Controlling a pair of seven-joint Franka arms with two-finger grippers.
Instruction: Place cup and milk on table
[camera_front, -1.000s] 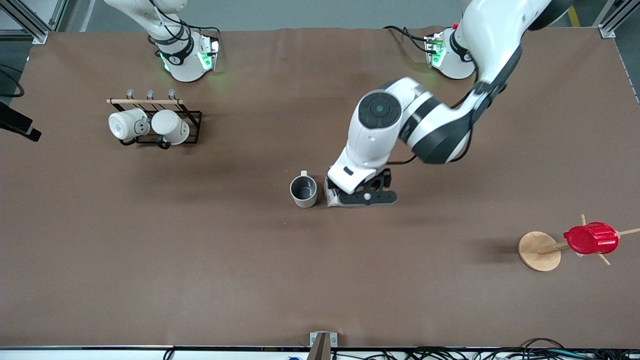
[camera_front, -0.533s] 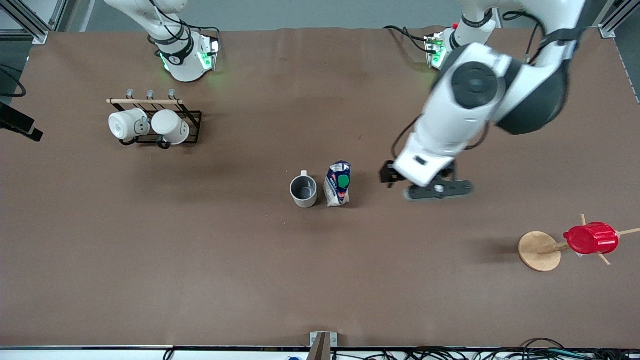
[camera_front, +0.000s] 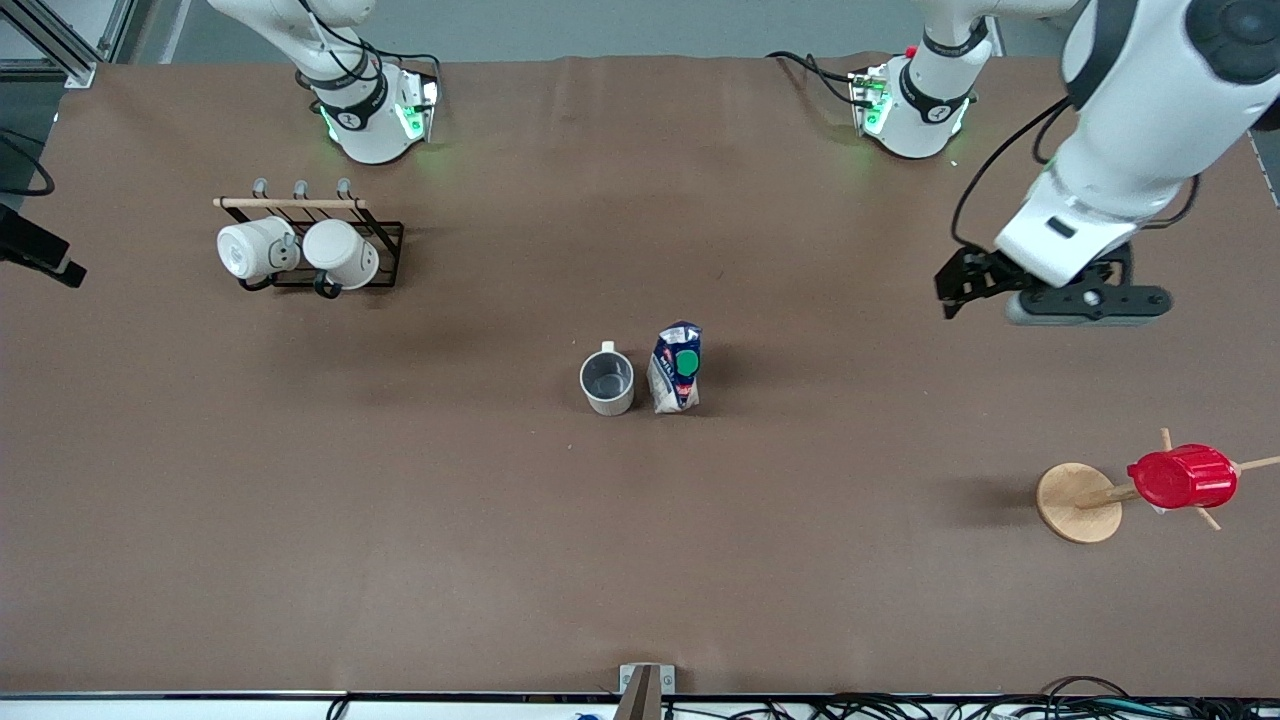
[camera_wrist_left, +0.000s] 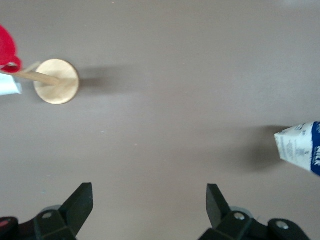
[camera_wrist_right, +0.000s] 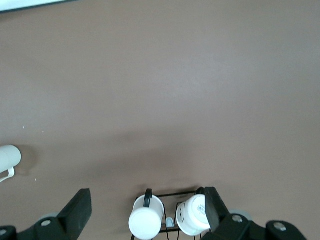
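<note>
The cup (camera_front: 607, 381), a beige-white mug with a dark grey inside, stands upright at the middle of the brown table (camera_front: 400, 560). The milk (camera_front: 677, 381), a blue and white carton with a green cap, stands right beside it on the side toward the left arm's end. My left gripper (camera_front: 1088, 303) is open and empty in the air toward the left arm's end, well away from both. In the left wrist view my left gripper (camera_wrist_left: 149, 197) is over bare table, with the milk (camera_wrist_left: 302, 147) at the edge. My right gripper (camera_wrist_right: 147, 200) is open and empty above the mug rack; the cup (camera_wrist_right: 7, 160) shows at that view's edge.
A black wire rack (camera_front: 385, 250) holds two whiter mugs (camera_front: 255, 250) toward the right arm's end. A wooden stand (camera_front: 1078, 502) with a red ribbed cup (camera_front: 1182, 477) stands toward the left arm's end, nearer the front camera than the left gripper.
My left gripper has let go of the milk and swung away toward the left arm's end of the table. The milk stays standing beside the cup. The right arm has not moved.
</note>
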